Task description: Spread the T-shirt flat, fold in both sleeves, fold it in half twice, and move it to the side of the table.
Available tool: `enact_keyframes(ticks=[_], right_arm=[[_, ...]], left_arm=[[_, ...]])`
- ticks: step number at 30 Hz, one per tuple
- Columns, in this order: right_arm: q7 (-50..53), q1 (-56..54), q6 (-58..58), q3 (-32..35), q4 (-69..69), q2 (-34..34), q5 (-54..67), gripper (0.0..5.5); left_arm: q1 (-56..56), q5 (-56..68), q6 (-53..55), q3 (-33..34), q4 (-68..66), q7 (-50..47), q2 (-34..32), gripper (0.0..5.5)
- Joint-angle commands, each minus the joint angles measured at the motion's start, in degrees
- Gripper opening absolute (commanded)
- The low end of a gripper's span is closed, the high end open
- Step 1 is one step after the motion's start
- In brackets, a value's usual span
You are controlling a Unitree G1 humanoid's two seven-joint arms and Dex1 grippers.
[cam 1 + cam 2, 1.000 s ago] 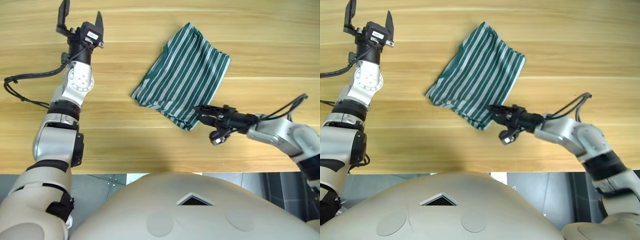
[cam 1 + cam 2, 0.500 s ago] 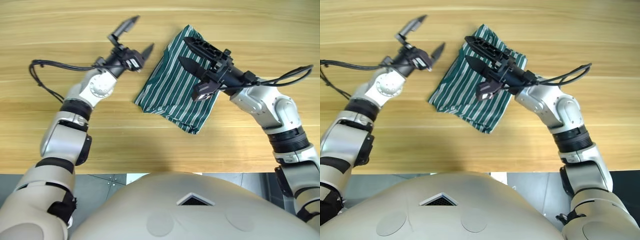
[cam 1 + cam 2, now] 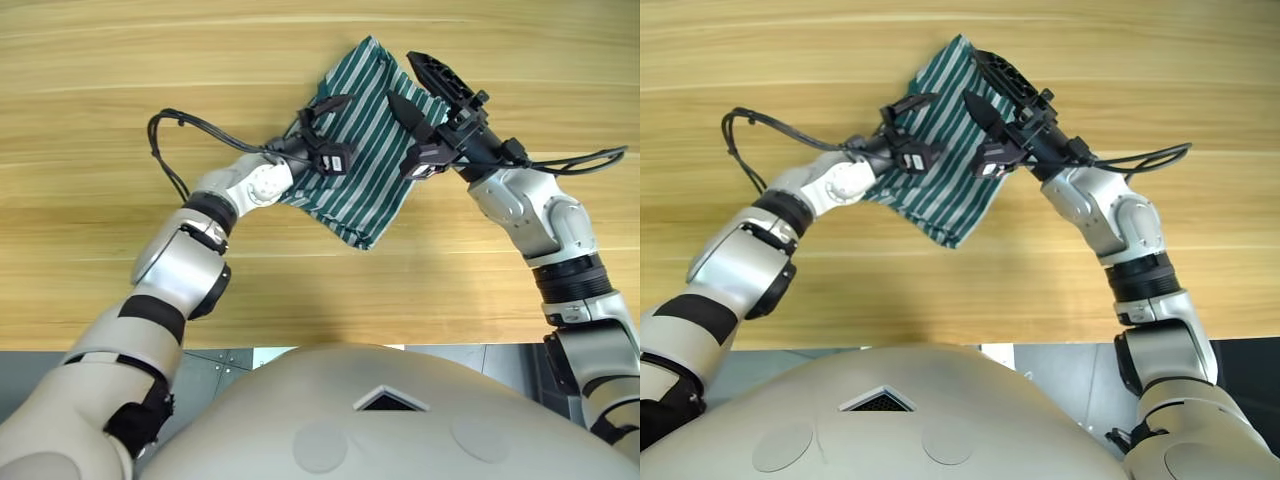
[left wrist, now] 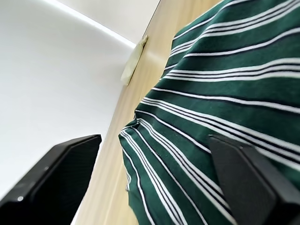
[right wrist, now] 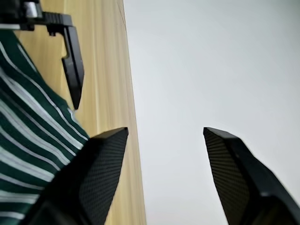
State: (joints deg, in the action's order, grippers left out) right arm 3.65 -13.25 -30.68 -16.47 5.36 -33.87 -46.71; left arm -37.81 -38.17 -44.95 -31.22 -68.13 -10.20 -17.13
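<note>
The left arm bends inward, and the left end effector (image 3: 332,128) is released over the left edge of the T-shirt (image 3: 365,190). The left wrist view shows one of its fingers (image 4: 248,183) above the cloth. The T-shirt, green with white stripes, lies folded on the worktop (image 3: 120,60). The right arm reaches forward, with the right end effector (image 3: 402,77) spread wide above the far right corner of the T-shirt.

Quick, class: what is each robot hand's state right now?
Left hand: open, above the green white-striped T-shirt.
Right hand: open, empty.
</note>
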Motion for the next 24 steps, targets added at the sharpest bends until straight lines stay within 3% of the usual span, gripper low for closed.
enact_keyframes(ticks=[1,5,9,17,24], right_arm=[[-1.58,2.0,-0.22,0.1,-0.06,-2.56,-0.1,2.97],[-4.53,3.32,-0.16,-0.41,-2.2,-3.58,0.14,2.97],[-7.82,4.68,-1.57,-2.97,-4.56,-3.51,-0.25,2.97],[-11.52,10.29,-1.68,-7.39,-9.9,-1.3,0.76,2.97],[-18.44,21.83,-0.92,-11.25,-12.82,-3.3,2.93,2.97]], left_arm=[[11.79,2.97,0.36,2.68,2.68,0.51,-6.57,4.22],[26.55,10.12,0.67,4.87,15.91,3.87,-6.27,4.22],[38.66,18.64,6.55,4.72,39.98,8.7,-3.04,4.22],[39.51,21.57,19.09,14.64,63.58,7.67,2.28,4.22],[38.72,23.2,19.49,20.07,67.5,7.4,3.48,4.22]])
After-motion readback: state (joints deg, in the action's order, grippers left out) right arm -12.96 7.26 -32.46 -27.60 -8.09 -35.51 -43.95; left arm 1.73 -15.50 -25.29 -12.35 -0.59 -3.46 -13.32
